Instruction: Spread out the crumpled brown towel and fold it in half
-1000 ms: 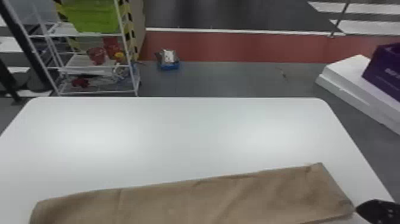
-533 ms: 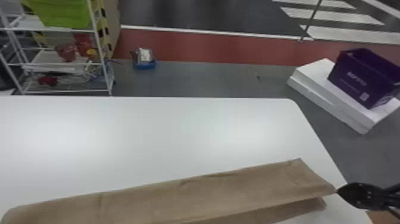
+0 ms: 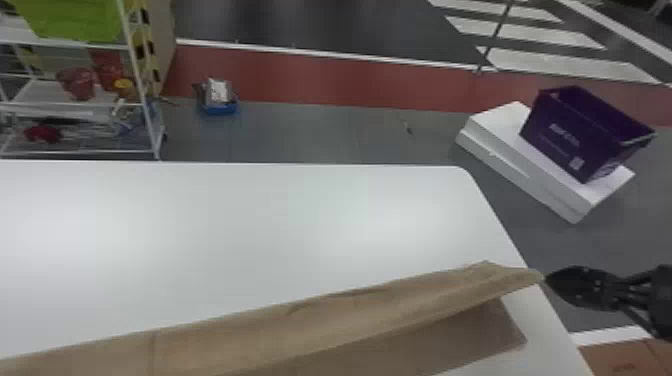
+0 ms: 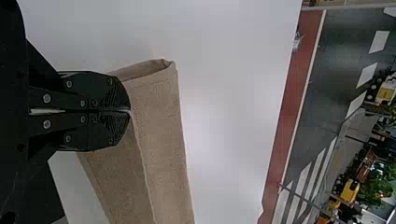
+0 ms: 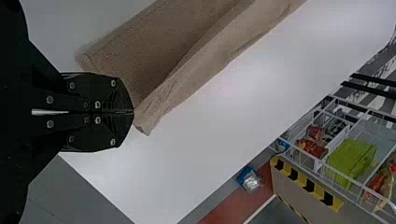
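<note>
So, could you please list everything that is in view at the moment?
Table: one, white, in front of the robot.
Towel: one, brown, along the table's near side, right end raised.
Rack: one, white, beyond the table, left.
Bin: one, green, on the rack.
Containers: at least two, red, on the rack.
Tray: one, blue, on the floor beyond the table.
Slabs: apparently two, white, stacked on the floor, right.
Crate: one, purple, on the slabs.
Floor band: one, red, beyond the table.
Left gripper: one, black, fingers shut on the towel near its left end.
Right gripper: one, black, fingers shut on the raised right end.
</note>
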`<state>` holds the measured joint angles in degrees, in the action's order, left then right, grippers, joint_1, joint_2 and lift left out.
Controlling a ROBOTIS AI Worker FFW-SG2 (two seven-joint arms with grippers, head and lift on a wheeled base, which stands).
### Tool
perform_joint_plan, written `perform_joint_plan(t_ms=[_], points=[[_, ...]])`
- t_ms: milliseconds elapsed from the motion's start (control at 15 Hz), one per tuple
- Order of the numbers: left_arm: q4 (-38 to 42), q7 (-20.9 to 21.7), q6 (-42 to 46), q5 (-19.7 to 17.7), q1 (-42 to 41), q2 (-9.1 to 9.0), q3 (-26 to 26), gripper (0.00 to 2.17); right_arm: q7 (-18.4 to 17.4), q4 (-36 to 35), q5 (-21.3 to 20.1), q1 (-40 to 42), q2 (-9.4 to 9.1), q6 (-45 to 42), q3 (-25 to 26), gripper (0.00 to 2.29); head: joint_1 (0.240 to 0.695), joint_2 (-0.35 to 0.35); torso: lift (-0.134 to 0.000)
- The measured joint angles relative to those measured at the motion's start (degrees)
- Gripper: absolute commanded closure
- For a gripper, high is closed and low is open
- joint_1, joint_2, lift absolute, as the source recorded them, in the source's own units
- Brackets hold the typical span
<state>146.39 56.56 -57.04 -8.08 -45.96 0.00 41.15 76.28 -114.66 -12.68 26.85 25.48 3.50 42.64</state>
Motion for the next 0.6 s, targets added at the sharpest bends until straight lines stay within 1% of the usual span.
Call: perform_joint_plan(t_ms=[133, 200, 267, 333, 400, 467, 600], points=[[2.9, 2.4, -4.5, -1.3, 0.0, 0.00, 0.5, 1.13, -0.1, 0.1, 1.0, -1.5, -0.07, 0.2, 1.0, 1.51, 0.695, -0.272, -0.124], [3.7, 3.5, -6.0, -2.7, -0.3, 0.00, 1.3, 1.13, 0.0, 0.3, 1.3, -1.7, -0.07, 0.2, 1.5, 1.51, 0.695, -0.292, -0.124], [3.5, 3.5, -6.2, -3.6, -1.0, 0.00, 1.5, 1.13, 0.0, 1.0, 1.4, -1.3, -0.01, -0.2, 1.7, 1.51, 0.695, -0.307, -0.124], [2.6, 3.0, -5.9, -3.6, -1.5, 0.00, 0.9, 1.13, 0.0, 1.9, 1.4, -0.7, 0.16, -1.0, 1.7, 1.51, 0.695, -0.328, -0.124], [1.4, 2.1, -5.5, -2.6, -1.7, 0.00, -0.7, 1.13, -0.1, 3.1, 1.1, 0.1, 0.38, -2.2, 1.3, 1.51, 0.695, -0.338, -0.124], [0.2, 1.1, -5.4, -0.2, -1.5, 0.00, -3.2, 1.13, -0.2, 4.2, 0.6, 0.6, 0.66, -3.0, 0.8, 1.51, 0.695, -0.348, -0.124], [-2.4, 0.0, -5.5, 5.6, -0.3, 0.00, -8.7, 1.13, -0.7, 5.7, -0.1, 0.8, 1.12, -3.5, -0.2, 1.51, 0.695, -0.350, -0.124]])
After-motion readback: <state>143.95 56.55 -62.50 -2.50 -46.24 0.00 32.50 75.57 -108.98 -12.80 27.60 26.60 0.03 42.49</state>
